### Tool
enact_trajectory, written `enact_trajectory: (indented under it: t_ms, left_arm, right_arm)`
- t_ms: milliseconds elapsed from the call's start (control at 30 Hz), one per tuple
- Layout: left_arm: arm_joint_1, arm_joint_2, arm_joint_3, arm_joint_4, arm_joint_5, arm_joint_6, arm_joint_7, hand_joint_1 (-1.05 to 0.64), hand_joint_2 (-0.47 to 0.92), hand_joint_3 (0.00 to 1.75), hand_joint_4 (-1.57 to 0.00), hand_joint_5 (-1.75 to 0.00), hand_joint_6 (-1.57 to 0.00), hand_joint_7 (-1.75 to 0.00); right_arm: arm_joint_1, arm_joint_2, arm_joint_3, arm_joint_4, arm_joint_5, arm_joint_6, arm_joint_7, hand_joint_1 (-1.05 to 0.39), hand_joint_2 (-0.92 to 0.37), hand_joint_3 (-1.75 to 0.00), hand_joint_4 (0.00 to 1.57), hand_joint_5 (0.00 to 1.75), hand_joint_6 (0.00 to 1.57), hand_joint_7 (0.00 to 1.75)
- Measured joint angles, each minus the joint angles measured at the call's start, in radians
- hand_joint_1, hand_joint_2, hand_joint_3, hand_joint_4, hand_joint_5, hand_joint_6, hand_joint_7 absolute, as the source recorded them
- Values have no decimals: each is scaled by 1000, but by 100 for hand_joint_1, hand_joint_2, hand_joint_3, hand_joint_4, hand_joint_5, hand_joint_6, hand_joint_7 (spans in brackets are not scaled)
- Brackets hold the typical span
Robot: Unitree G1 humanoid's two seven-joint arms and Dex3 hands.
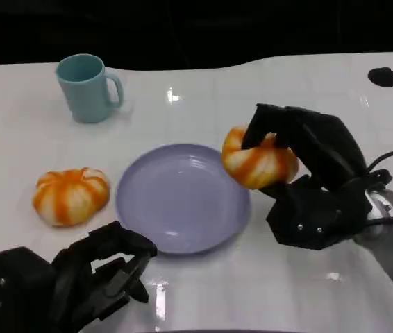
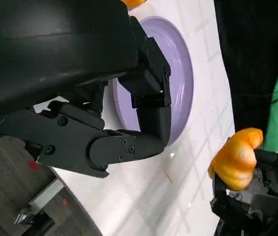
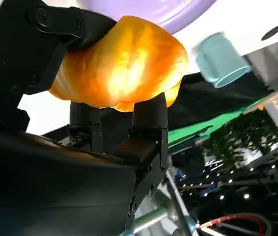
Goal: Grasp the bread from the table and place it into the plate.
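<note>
The bread is an orange bun with white stripes, and it is lifted above the table, held in the right hand just over the right edge of the plate. The fingers of this hand are clamped on the bread: in the head view they wrap over its top and far side, and the rest of the hand is under it. In the right wrist view the bread sits between black fingers that press on it from two sides, with the plate behind it. The plate is round and pale purple, it lies on the white table and it holds nothing. A second bun of the same kind lies on the table just beside the left edge of the plate. The left hand is low at the near left of the table, close to the plate rim; its fingers are curled in and hold nothing. In the left wrist view this hand is in front of the plate, and the held bread shows further away. A light blue mug stands upright at the far left, well apart from the plate.
</note>
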Motion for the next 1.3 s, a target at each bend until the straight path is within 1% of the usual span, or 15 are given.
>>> enact_trajectory:
  t_ms: [200,467,733,767,800,833,867,900,933,967,1000,1067,1100,1200,1300]
  left_arm:
    - [-9,0,1,1,-1,18,5,-43,92,48,-61,-175,-63,-136]
    - [-26,-5,0,1,0,24,9,-41,92,49,-62,-175,-63,-137]
    - [-15,-12,-11,-2,1,13,9,-40,92,51,-61,-175,-62,-136]
    - [-12,-12,-12,-2,1,12,9,-40,92,51,-61,-175,-62,-136]
    - [-8,-12,-12,-2,1,10,9,-41,92,51,-61,-175,-63,-136]
    - [-6,-12,-12,-2,1,6,9,-41,92,50,-62,-175,-63,-135]
    - [-4,-12,-12,-2,1,2,9,-41,92,50,-62,-175,-63,-135]
    - [-3,-12,-12,-2,1,0,9,-41,92,50,-62,-175,-63,-135]
    - [-2,-12,-12,-2,0,-2,9,-42,92,50,-62,-175,-63,-134]
    - [-1,-12,-13,-3,0,-2,8,-42,92,50,-62,-175,-63,-134]
    - [1,-12,-14,-3,0,-2,8,-42,92,50,-62,-175,-63,-134]
    - [4,-12,-15,-4,0,-2,9,-43,92,49,-62,-175,-64,-133]
    - [4,-12,-16,-4,0,-2,9,-43,92,49,-62,-175,-64,-133]
    - [3,-12,-19,-4,0,-2,9,-43,92,49,-62,-175,-64,-133]
    - [3,-11,-21,-4,0,-2,9,-43,92,48,-62,-175,-64,-133]
  right_arm:
    - [-41,45,20,47,-3,-30,23,-9,-27,-138,97,175,73,175]
    - [-148,131,64,232,-24,-75,13,-15,-26,-132,95,175,71,175]
    - [-215,205,97,385,-53,-77,-21,-16,-30,-127,93,175,69,175]
    - [-222,211,97,399,-53,-75,-21,-16,-31,-127,93,175,70,170]
    - [-227,216,98,410,-53,-74,-21,-15,-32,-128,92,175,74,156]
    - [-231,220,101,420,-55,-70,-21,-15,-33,-124,90,175,79,134]
    - [-235,224,105,429,-58,-60,-21,-16,-38,-111,83,172,80,102]
    - [-238,229,109,439,-59,-46,-18,-19,-48,-91,74,166,80,78]
    - [-240,234,109,446,-56,-31,-2,-23,-59,-71,65,149,78,55]
    - [-245,237,110,454,-54,-9,27,-30,-73,-49,46,110,71,31]
    - [-247,238,113,458,-55,13,54,-33,-81,-35,45,87,70,19]
    - [-251,235,130,460,-62,44,98,-48,-90,-25,23,53,51,4]
    - [-252,231,140,458,-70,54,113,-53,-91,-24,17,47,45,2]
    - [-254,216,171,439,-97,80,167,-64,-92,-27,3,37,29,0]
    - [-253,197,176,392,-99,109,216,-72,-92,-30,0,29,21,0]
